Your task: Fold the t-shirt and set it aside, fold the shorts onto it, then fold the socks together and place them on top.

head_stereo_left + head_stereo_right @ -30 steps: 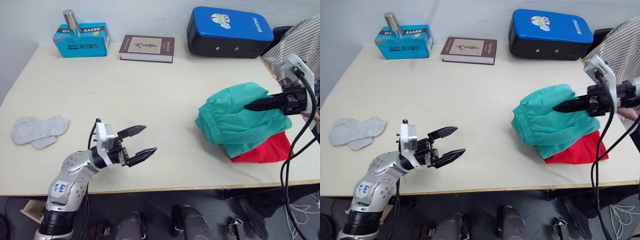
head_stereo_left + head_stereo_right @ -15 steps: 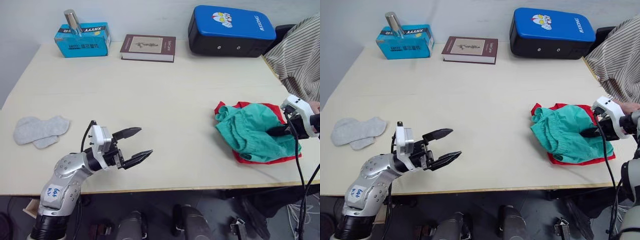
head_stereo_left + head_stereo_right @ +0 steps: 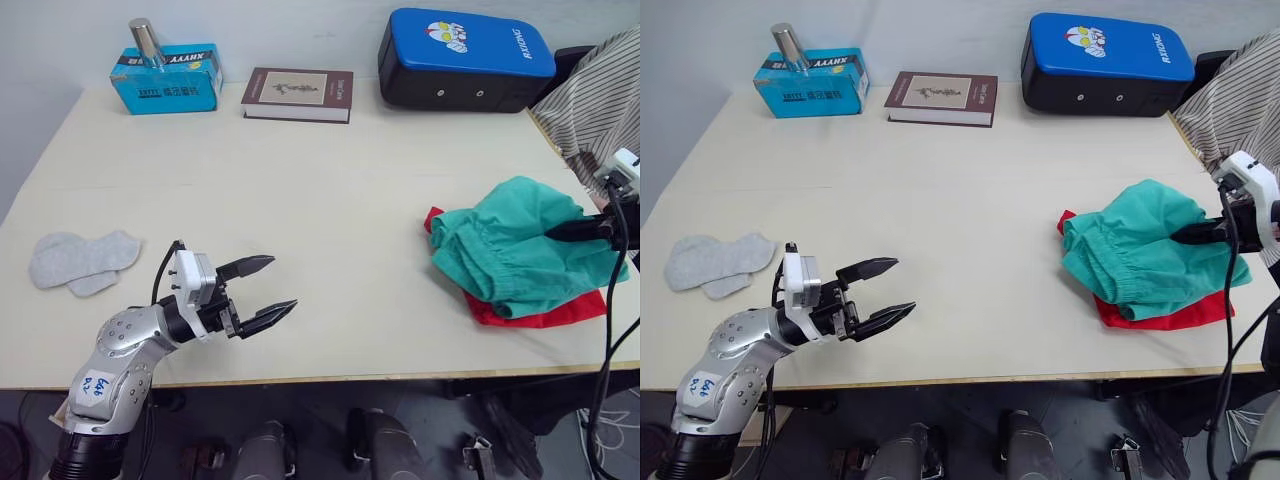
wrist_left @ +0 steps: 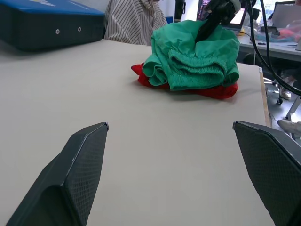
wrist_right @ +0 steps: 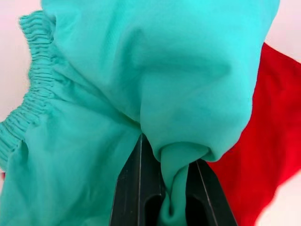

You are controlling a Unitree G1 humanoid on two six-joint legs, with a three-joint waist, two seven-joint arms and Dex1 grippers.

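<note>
Hovering over the table's near edge, the left gripper (image 3: 262, 291) has its fingers spread wide with nothing in them. The grey socks (image 3: 78, 261) lie flat over on the left side. On the right, the right gripper (image 3: 1188, 236) pinches a fold of the teal-green shorts (image 3: 515, 246), which sit bunched on the red t-shirt (image 3: 535, 312). Further back sit a brown book (image 3: 297, 94), a blue box (image 3: 166, 79) and a blue pad (image 3: 465, 60).
</note>
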